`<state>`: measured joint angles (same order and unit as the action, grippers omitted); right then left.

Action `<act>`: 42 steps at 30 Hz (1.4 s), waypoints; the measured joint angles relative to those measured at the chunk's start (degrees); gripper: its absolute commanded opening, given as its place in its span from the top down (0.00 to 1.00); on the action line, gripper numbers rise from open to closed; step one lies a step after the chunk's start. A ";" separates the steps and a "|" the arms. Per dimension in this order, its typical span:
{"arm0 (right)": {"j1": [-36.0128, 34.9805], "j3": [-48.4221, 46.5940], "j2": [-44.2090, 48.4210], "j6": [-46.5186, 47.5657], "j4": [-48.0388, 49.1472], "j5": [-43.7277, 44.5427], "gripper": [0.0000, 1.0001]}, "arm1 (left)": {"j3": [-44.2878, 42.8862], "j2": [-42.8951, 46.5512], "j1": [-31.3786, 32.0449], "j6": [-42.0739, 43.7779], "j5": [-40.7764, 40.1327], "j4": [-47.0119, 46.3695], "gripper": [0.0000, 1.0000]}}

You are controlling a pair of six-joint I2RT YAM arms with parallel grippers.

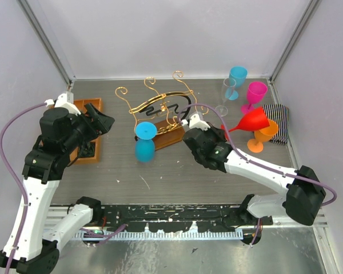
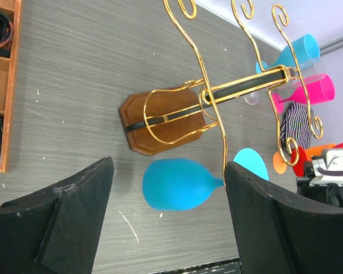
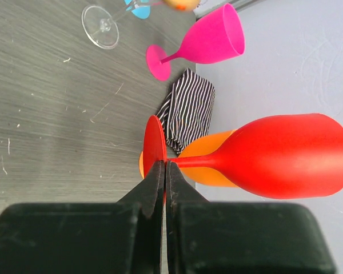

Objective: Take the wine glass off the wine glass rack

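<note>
From my seat, nearest me is the grey wood-grain table (image 1: 177,171), scuffed with small white marks. Plain white walls close it in on three sides.

On my left side, the left gripper (image 2: 168,165) hangs over the orange-brown tray (image 1: 95,103), its jaws standing well apart with nothing between the pads. In its wrist view it looks straight at the wine glass rack (image 1: 160,108), which stands mid-table on its wooden base. A blue wine glass (image 1: 144,149) hangs from the gold wire on the rack's near side, foot up and bowl down. It lies in line with the gap of the left jaws but apart from them, and nothing touches it. I cannot tell whether its bowl reaches the table.

Just right of the rack, the right gripper (image 3: 164,171) is clenched tight on a red wine glass (image 3: 280,154), pinching the stem right at the foot. The glass lies sideways in the air, bowl pointing away to the right, clear of the rack.

Beyond it an orange glass (image 1: 266,134) stands against a striped cloth (image 1: 277,123). Farther back, near the far right corner, stand a pink glass (image 1: 256,90), a clear glass (image 1: 228,88) and a light blue glass (image 1: 237,77).
</note>
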<state>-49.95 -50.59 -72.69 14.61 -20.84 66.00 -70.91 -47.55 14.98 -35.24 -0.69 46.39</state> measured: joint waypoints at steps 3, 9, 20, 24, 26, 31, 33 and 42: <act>-1.03 0.33 0.00 -3.17 -2.51 0.44 0.99 | 0.00 -0.02 0.00 -0.04 0.13 -0.02 0.15; -1.44 0.68 -0.83 -7.39 -4.61 0.87 0.99 | 0.02 0.00 0.00 -0.22 0.39 -0.04 0.15; -2.64 3.69 -7.39 -13.55 -5.64 1.70 0.99 | 0.04 0.00 0.00 -0.20 0.37 0.00 0.15; -2.89 3.69 -8.13 -18.08 -7.37 2.23 0.99 | 0.04 0.00 0.00 -0.17 0.37 0.07 0.15; -3.02 3.65 -8.59 -21.07 -8.90 2.69 0.99 | 0.04 0.00 0.00 -0.17 0.37 0.20 0.15; -3.61 3.08 -10.91 -27.76 -13.40 3.87 0.99 | 0.04 0.00 0.00 -0.17 0.37 0.22 0.15; -3.93 2.32 -11.43 -30.08 -15.37 3.87 0.99 | 0.04 0.00 0.00 -0.15 0.37 0.24 0.15; -6.64 -2.99 -13.60 -41.62 -24.11 4.79 0.99 | 0.57 0.15 0.00 -0.15 0.39 0.26 0.15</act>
<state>-56.60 -53.58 -86.28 -27.00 -44.95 70.78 -70.35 -47.40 14.98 -35.40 -0.30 46.65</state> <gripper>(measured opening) 0.036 0.849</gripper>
